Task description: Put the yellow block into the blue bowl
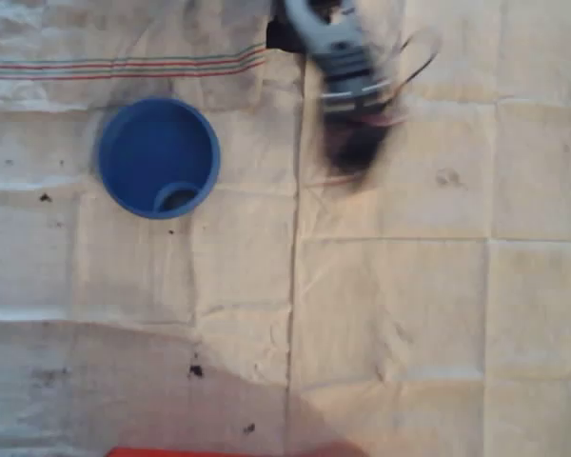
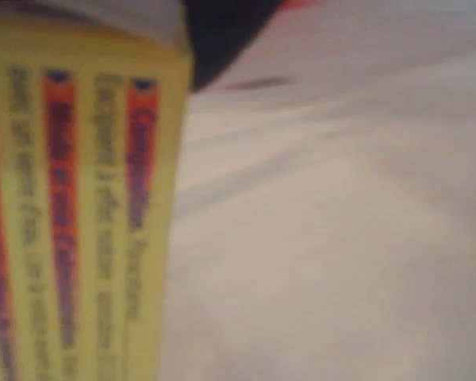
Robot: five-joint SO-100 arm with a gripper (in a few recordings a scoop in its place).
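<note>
The yellow block (image 2: 79, 206) sits very close in the wrist view, taking up the left side. Its yellow face carries red and blue print, with a whitish face at the top edge. A dark finger (image 2: 222, 32) shows just behind its upper corner. In the overhead view my gripper (image 1: 354, 157) is a dark blurred shape at the top centre, below the grey arm, and it covers the block there. The gripper looks shut on the block. In that view the blue bowl (image 1: 158, 157) stands upright to the left of the gripper, well apart from it, with a ring-shaped mark inside its near rim.
A creased whitish cloth (image 1: 409, 305) covers the table, with a striped band (image 1: 124, 67) at the top left. Small dark specks (image 1: 196, 370) lie on it. A red strip (image 1: 200, 451) shows at the bottom edge.
</note>
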